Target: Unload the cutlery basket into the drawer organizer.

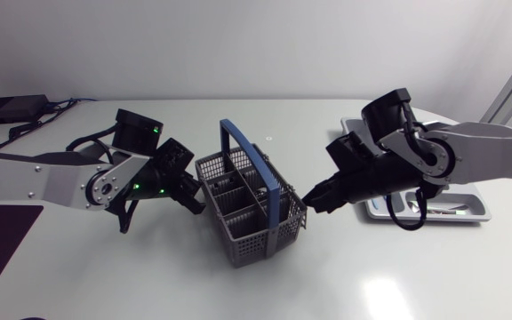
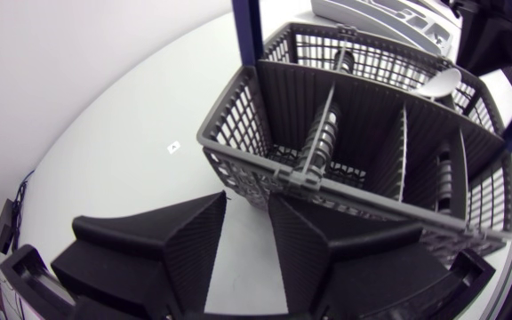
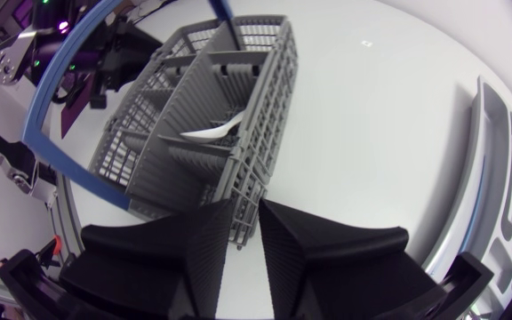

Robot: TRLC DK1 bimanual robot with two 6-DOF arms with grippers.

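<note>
One white spoon [image 3: 208, 133] in the grey basket [image 1: 238, 253] — cutlery [image 1: 459, 205] in the organizer [image 1: 434, 220] — left gripper [image 2: 247, 197] and right gripper [image 3: 245, 203] slightly apart.

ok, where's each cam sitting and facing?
Head view: fixed above the table, looking down on the grey plastic blue-handled cutlery basket; left gripper and right gripper show.
Left wrist view: on the left arm's last link, facing one end of the cutlery basket; left gripper at the lower edge.
Right wrist view: on the right arm, facing the opposite end; right gripper, left arm beyond.
Shared: both wrist views hold the white spoon in the basket and the pale grey drawer organizer.
</note>
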